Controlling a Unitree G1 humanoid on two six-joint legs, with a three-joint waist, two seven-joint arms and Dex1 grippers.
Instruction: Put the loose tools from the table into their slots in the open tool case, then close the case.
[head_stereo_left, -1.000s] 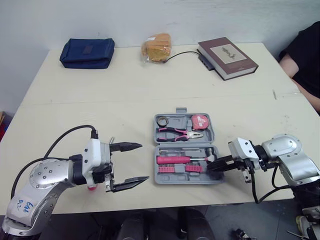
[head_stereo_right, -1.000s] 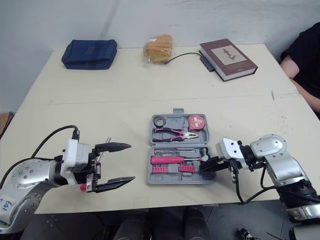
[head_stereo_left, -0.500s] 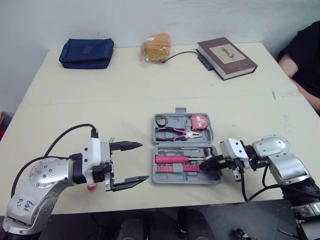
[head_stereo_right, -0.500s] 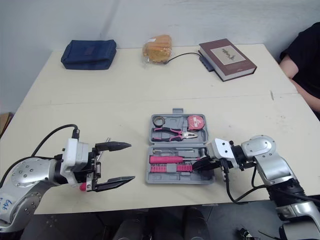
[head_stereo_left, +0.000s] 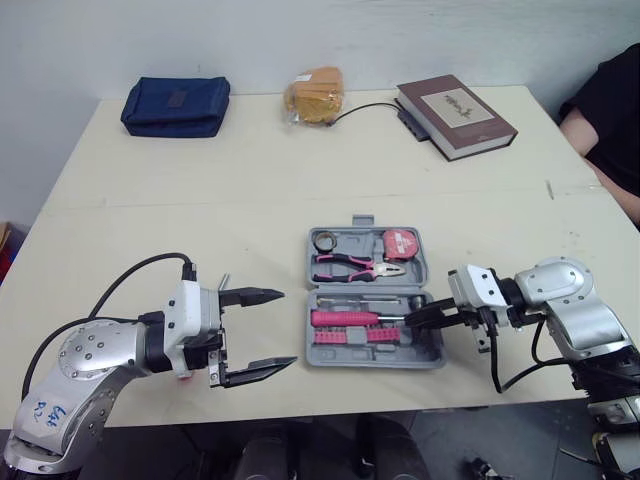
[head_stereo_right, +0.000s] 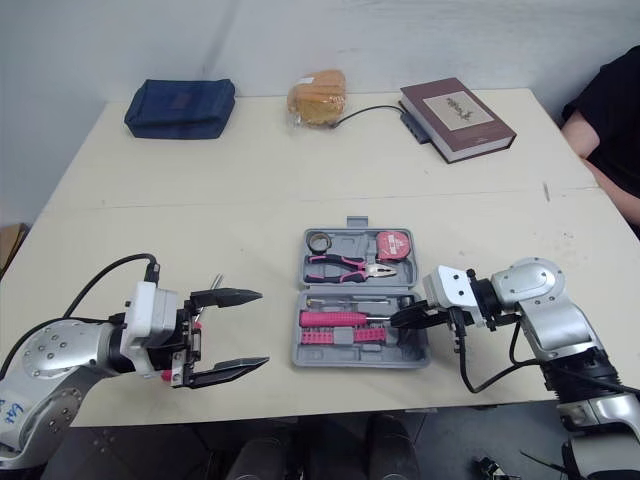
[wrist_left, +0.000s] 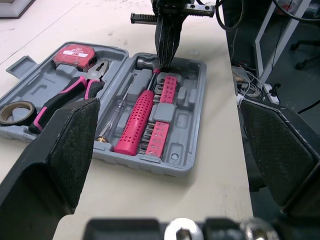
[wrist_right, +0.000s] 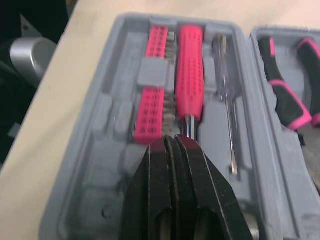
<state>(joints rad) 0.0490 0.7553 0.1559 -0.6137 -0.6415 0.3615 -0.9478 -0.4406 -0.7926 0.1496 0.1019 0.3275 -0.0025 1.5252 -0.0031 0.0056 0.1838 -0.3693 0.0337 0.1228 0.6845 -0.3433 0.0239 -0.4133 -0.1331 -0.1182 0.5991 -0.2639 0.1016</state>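
Observation:
The grey tool case (head_stereo_left: 376, 361) lies open near the table's front edge. Its far half holds a tape roll (head_stereo_left: 323, 241), pink-handled pliers (head_stereo_left: 350, 265) and a red tape measure (head_stereo_left: 400, 243). In the near half lie a pink-handled hammer (head_stereo_left: 345, 319), pink bit strips and a thin tester. My right gripper (head_stereo_left: 410, 320) is shut, its tips (wrist_right: 176, 142) at the hammer's metal shaft over the case's right end; whether they touch it I cannot tell. My left gripper (head_stereo_left: 285, 327) stands open with nothing in it, above the table left of the case.
Along the far edge lie a blue pouch (head_stereo_left: 175, 105), a bagged bun (head_stereo_left: 313, 95) with a black cable beside it, and a brown book (head_stereo_left: 456, 115). A person's arm (head_stereo_left: 600, 120) shows at the far right. The table's front edge is just in front of the case.
My right gripper has shifted slightly over the case's near half, staying shut. The left gripper has barely moved.

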